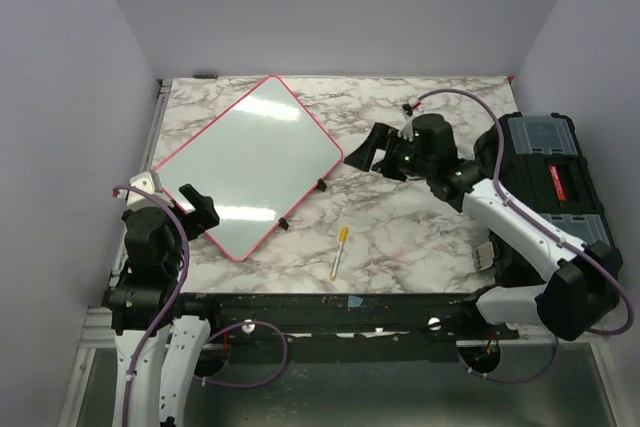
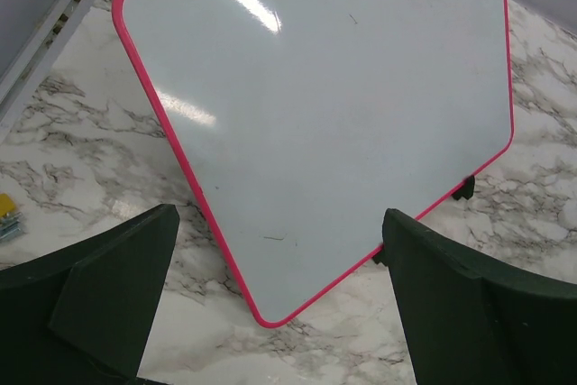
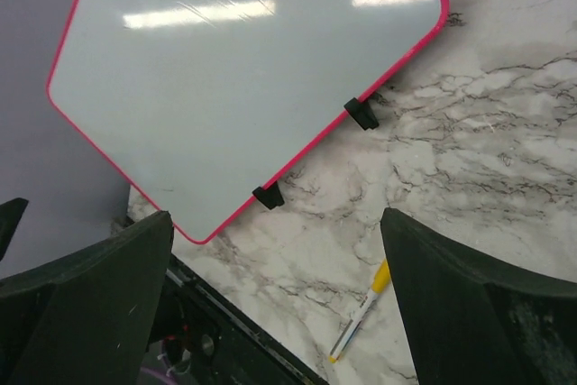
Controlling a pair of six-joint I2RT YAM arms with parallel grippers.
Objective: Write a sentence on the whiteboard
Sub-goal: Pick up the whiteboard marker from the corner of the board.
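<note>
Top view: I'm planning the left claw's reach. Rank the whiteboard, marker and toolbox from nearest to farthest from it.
1. Whiteboard: right beside the left claw, which sits at its near-left edge.
2. Marker: lying to the claw's right, near the front middle.
3. Toolbox: at the far right side.

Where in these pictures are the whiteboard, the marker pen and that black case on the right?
whiteboard (image 1: 245, 167): top external view, middle of its bare writing surface.
marker pen (image 1: 339, 254): top external view, middle of its barrel.
black case (image 1: 535, 162): top external view, on its lid.
</note>
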